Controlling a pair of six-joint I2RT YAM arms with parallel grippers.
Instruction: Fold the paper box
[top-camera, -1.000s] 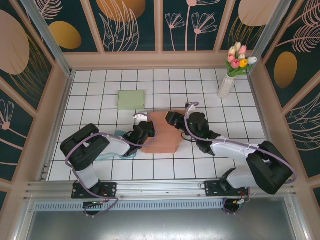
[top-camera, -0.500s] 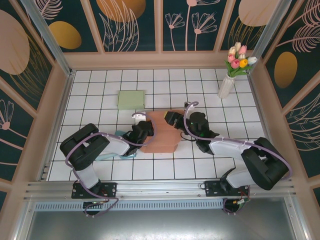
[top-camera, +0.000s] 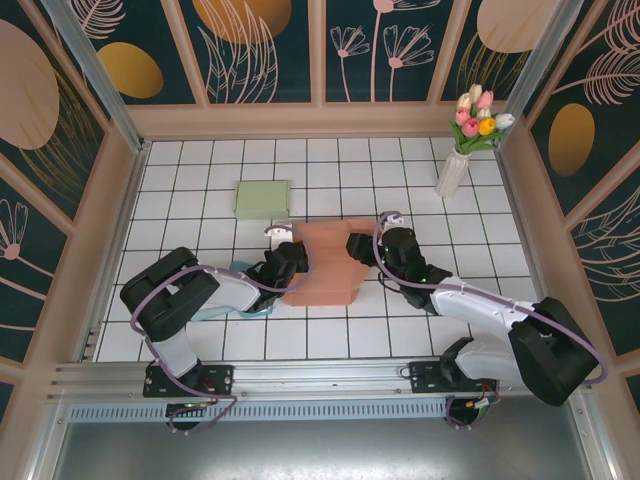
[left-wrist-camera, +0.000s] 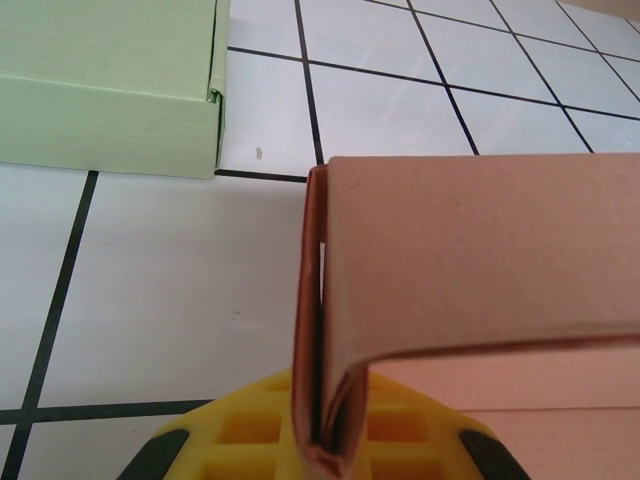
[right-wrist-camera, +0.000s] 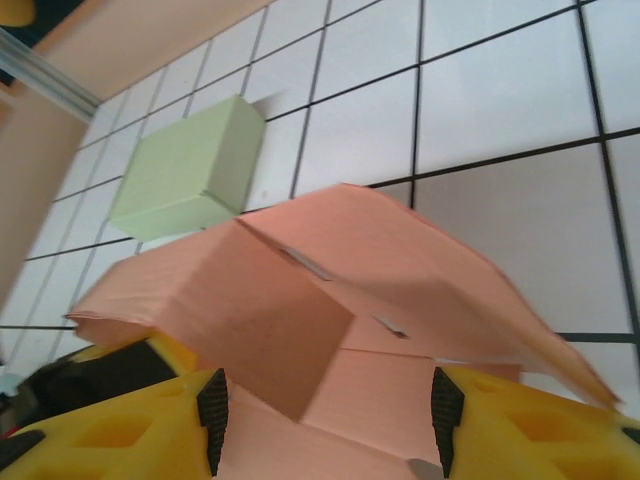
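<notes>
The salmon paper box lies partly folded in the middle of the tiled table. My left gripper is at its left edge, shut on a folded wall of the box that stands upright between the yellow fingers. My right gripper sits at the box's right side, open. In the right wrist view its yellow fingers stand wide apart with the box's raised flaps between and ahead of them, not pinched.
A finished green box rests behind the salmon one, also in the left wrist view and right wrist view. A white vase of tulips stands at the back right. A light blue object lies under the left arm.
My right gripper has drawn back to the right off the top of the box and dropped lower beside it. The box's right flap has shifted. The left gripper has kept its hold.
</notes>
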